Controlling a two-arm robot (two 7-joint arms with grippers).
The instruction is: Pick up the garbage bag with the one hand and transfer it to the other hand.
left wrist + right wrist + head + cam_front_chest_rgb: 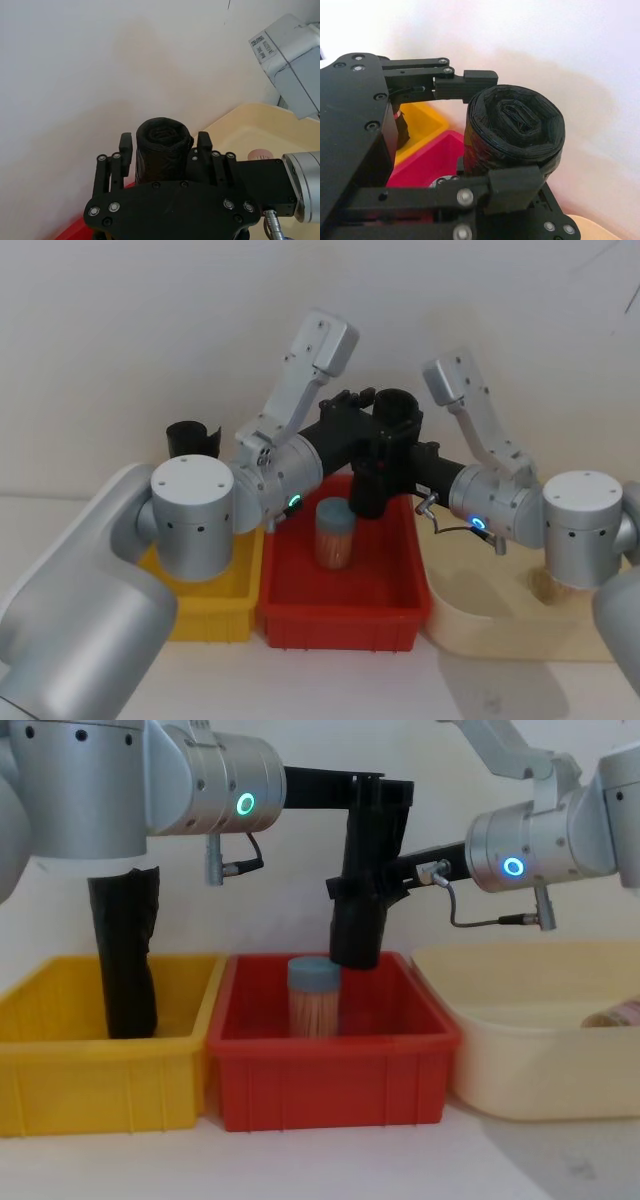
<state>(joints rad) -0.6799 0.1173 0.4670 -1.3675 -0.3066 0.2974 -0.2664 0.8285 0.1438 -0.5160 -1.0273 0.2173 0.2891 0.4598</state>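
Note:
The garbage bag (398, 408) (357, 935), a black roll, hangs upright above the back of the red bin (340, 625) (330, 1065). My left gripper (392, 425) (380, 795) (164, 145), on the green-ringed arm, is open around the roll near its top, one finger (126, 145) on each side of the bag (162, 150). My right gripper (415, 465) (385, 880) (492, 135), on the blue-ringed arm, reaches in from the right. It is shut on the bag (515, 125) lower down, with its fingers (470, 82) against both flanks.
A blue-lidded jar of toothpicks (333, 535) (313, 995) stands in the red bin under the roll. A taller plain black roll (190, 435) (125, 955) stands in the yellow bin (215, 605) (100, 1080) on the left. A cream tray (480, 625) (530, 1060) sits on the right.

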